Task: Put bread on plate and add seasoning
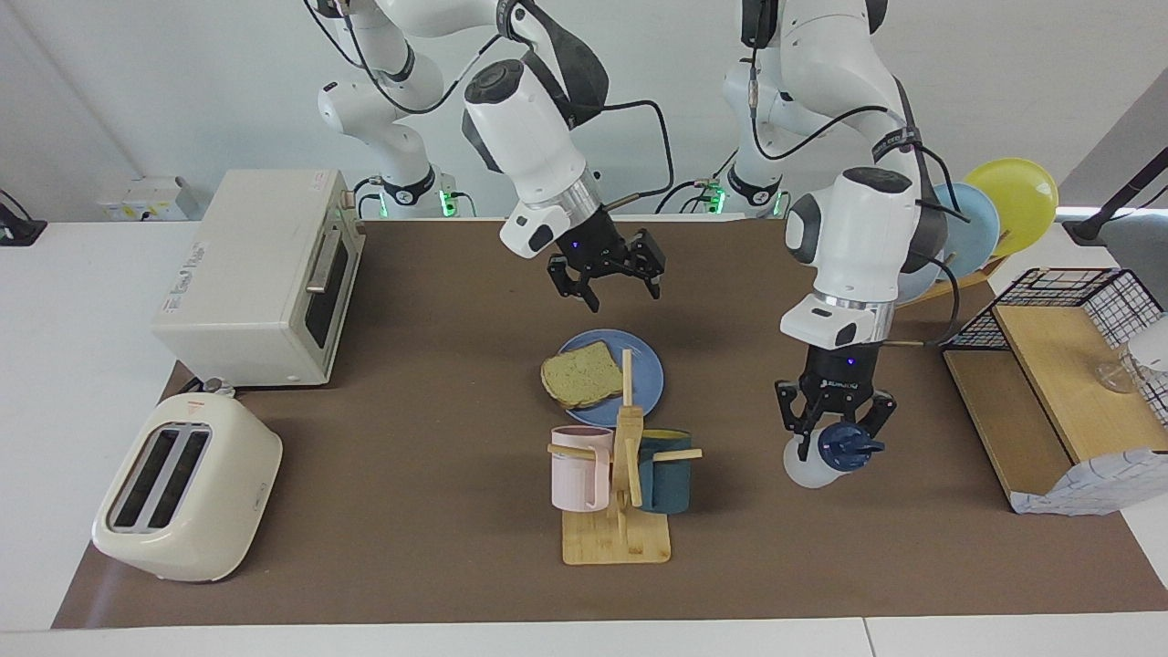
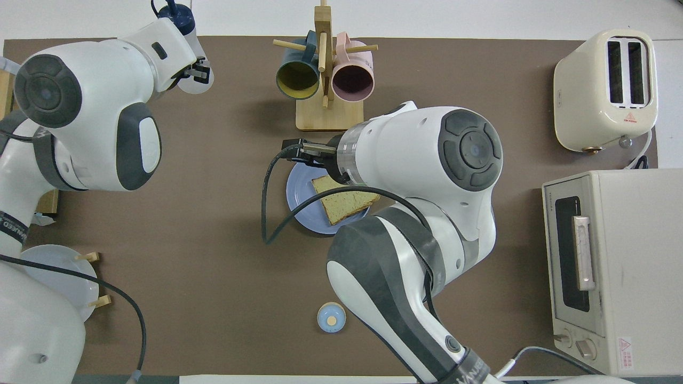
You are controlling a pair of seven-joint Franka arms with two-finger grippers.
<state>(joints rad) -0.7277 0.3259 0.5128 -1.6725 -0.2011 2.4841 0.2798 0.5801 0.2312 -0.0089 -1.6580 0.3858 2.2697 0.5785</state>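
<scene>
**Seasoning bottle** [image 1: 826,453]: small translucent whitish plastic bottle with a dark blue knobbed cap. Held tilted in the left gripper [image 1: 835,429], whose fingertips are closed on its lower body, well away from the cap, over the brown mat toward the left arm's end of the table, well apart from the plate. Judged light, with thin walls that would flex under a hard squeeze; smooth plastic, so likely slippery. The neck under the cap looks like the stiffest place to hold, and the cap's shoulder should stop it sliding downward. Contents cannot be made out.

**Bread** [image 1: 582,375]: one square slice, pale tan-greenish with a darker crust. Lies flat on the plate, one corner reaching past the rim toward the right arm's end. Judged soft, light and easily dented; best pinched at the crust edge if it must be shifted.

**Plate** [image 1: 650,363]: round, flat, light blue, on the mat at mid-table, just nearer the robots than the wooden mug rack [image 1: 625,474]. Judged rigid and breakable, low-rimmed, hard to grasp from above.

**Right gripper** [image 1: 605,271]: hangs high above the plate, fingers spread wide, holding nothing; that arm waits.

**Status:** bread placed; seasoning judged not yet applied, since the bottle is away from the slice.
</scene>
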